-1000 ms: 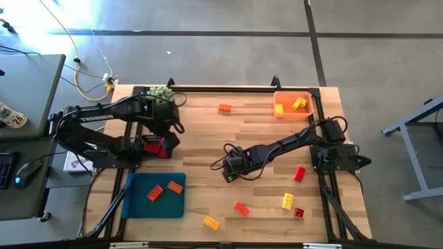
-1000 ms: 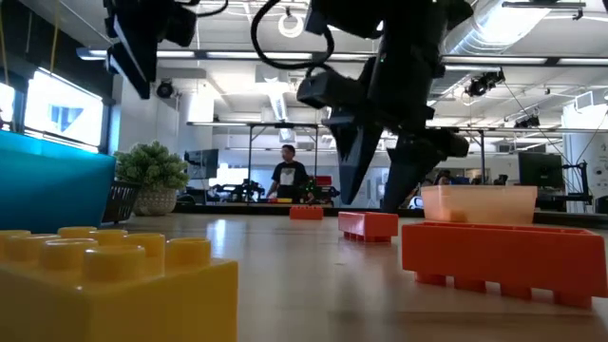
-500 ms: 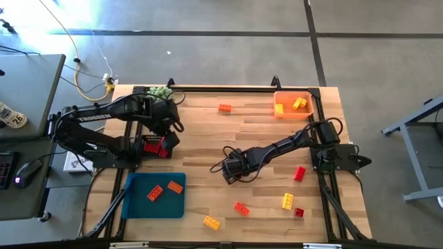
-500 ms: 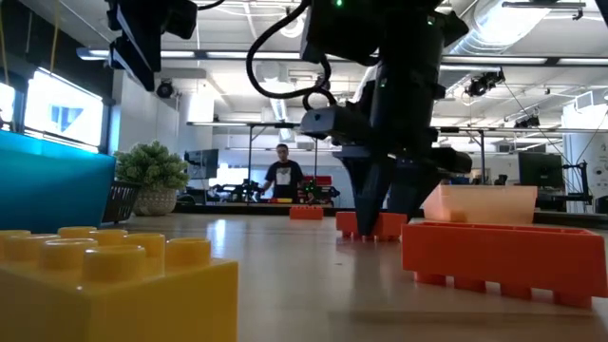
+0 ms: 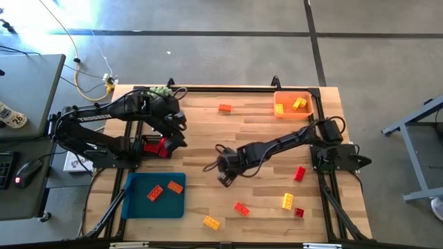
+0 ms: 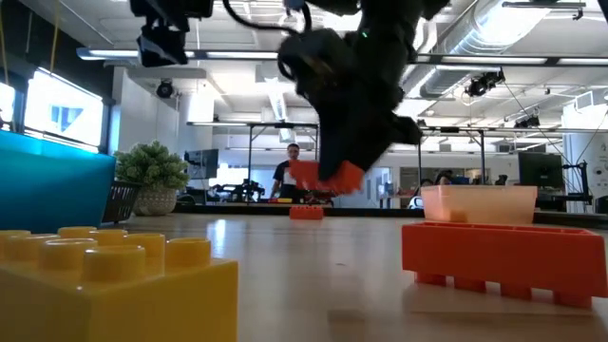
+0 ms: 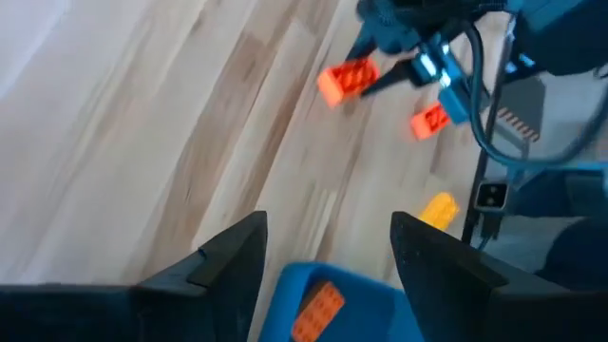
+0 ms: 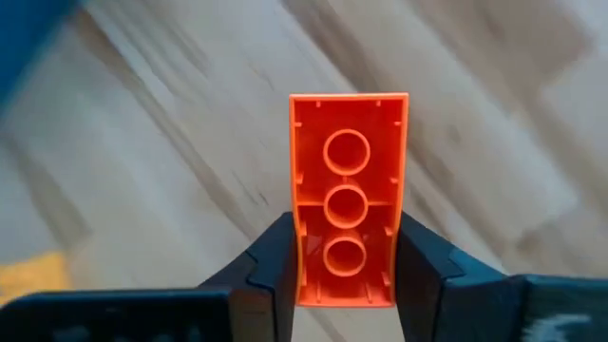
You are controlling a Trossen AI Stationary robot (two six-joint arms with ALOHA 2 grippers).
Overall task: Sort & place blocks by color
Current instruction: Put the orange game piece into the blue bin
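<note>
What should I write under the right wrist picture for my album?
Right pincer shut on an orange brick, its hollow underside showing, above the wooden table.

arms (image 5: 277,146): dark, jointed | cables: black, looped along the links | jaws: dark, flat, paired

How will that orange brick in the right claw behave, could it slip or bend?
The orange brick looks like hard, hollow plastic, so probably stiff and light. The right gripper clamps its smooth flat sides, so it might slip or twist. Being boxy, it should not roll if dropped.
</note>
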